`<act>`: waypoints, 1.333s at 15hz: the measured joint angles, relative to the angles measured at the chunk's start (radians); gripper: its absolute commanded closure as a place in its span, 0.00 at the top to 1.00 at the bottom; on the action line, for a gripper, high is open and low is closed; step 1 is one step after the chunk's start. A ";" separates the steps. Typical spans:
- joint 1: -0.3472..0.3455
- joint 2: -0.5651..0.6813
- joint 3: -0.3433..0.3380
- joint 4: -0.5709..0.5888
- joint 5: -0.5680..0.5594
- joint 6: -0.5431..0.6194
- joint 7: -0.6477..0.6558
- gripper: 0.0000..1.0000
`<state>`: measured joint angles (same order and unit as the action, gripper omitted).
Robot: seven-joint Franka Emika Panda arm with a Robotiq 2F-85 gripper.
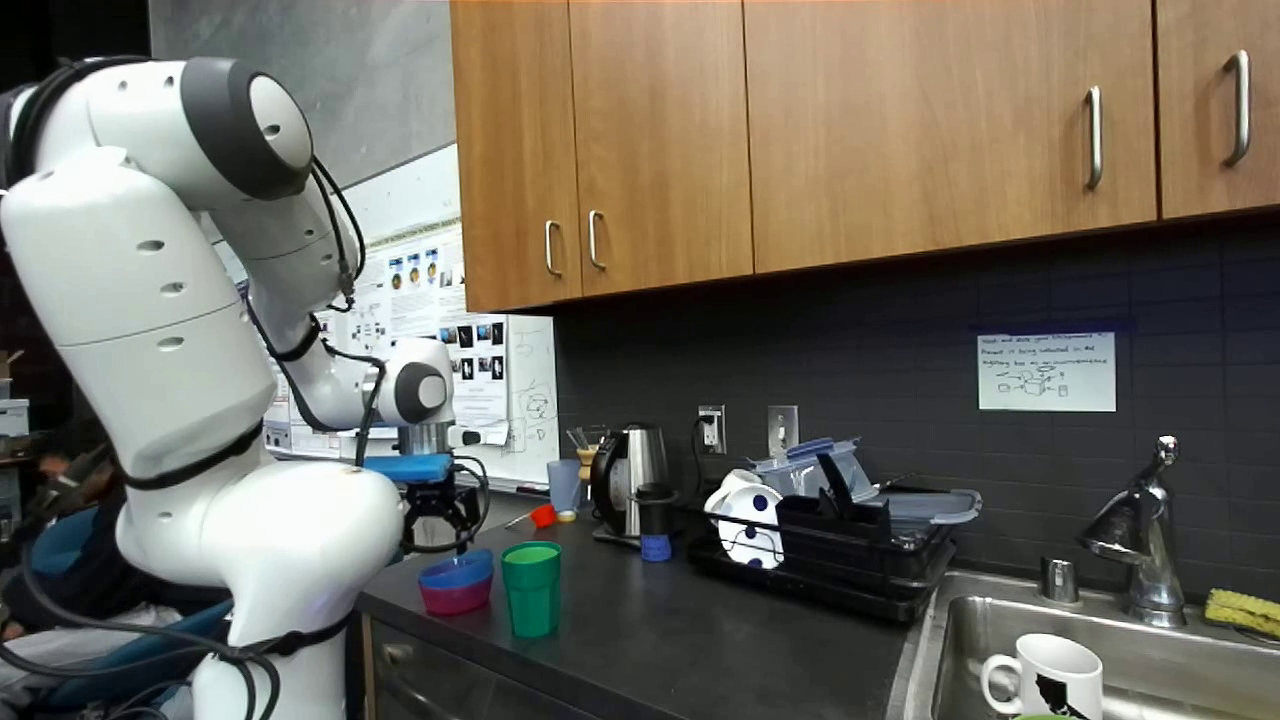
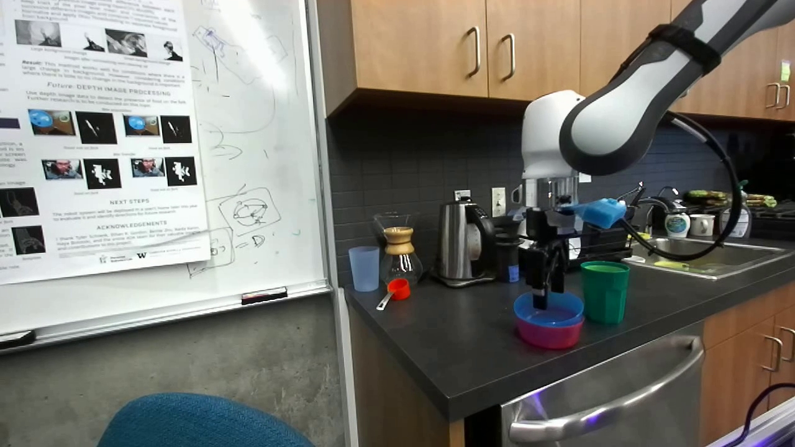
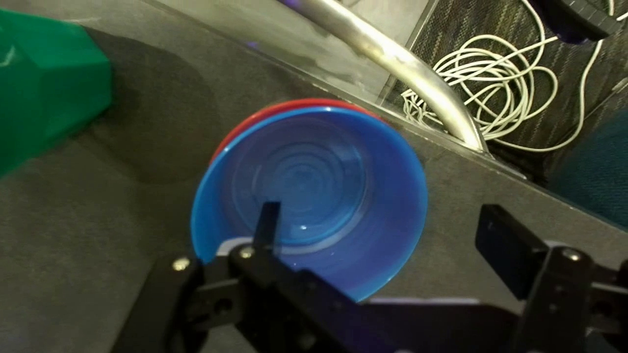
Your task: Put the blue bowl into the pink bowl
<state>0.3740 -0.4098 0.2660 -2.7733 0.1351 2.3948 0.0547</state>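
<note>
The blue bowl (image 2: 566, 315) sits inside the pink bowl (image 2: 549, 336) on the dark counter. Both also show in an exterior view as a blue bowl (image 1: 456, 570) over a pink bowl (image 1: 456, 599). In the wrist view the blue bowl (image 3: 304, 181) covers most of the pink bowl, whose reddish rim (image 3: 289, 105) shows along the top edge. My gripper (image 3: 390, 225) is open, its fingers wide apart. One finger is over the blue bowl's inside and the other is outside its rim. The gripper (image 2: 548, 297) is low over the bowls and holds nothing.
A green cup (image 2: 605, 293) stands close beside the bowls. The counter's front edge and dishwasher handle (image 3: 392, 59) are near. A red scoop (image 2: 398, 288), glass coffee maker (image 2: 400, 267), blue cup (image 2: 364, 268) and kettle (image 2: 457, 242) stand farther back. A dish rack (image 1: 820, 545) stands by the sink.
</note>
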 measured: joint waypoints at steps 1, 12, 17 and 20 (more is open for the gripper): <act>0.000 0.004 0.000 -0.001 0.005 0.000 0.000 0.73; -0.010 0.072 -0.032 0.000 0.034 0.040 -0.015 0.02; -0.009 0.072 -0.084 0.001 0.133 0.041 -0.122 0.00; -0.009 0.072 -0.123 0.001 0.192 0.041 -0.191 0.00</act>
<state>0.3646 -0.3379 0.1426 -2.7719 0.3266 2.4354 -0.1368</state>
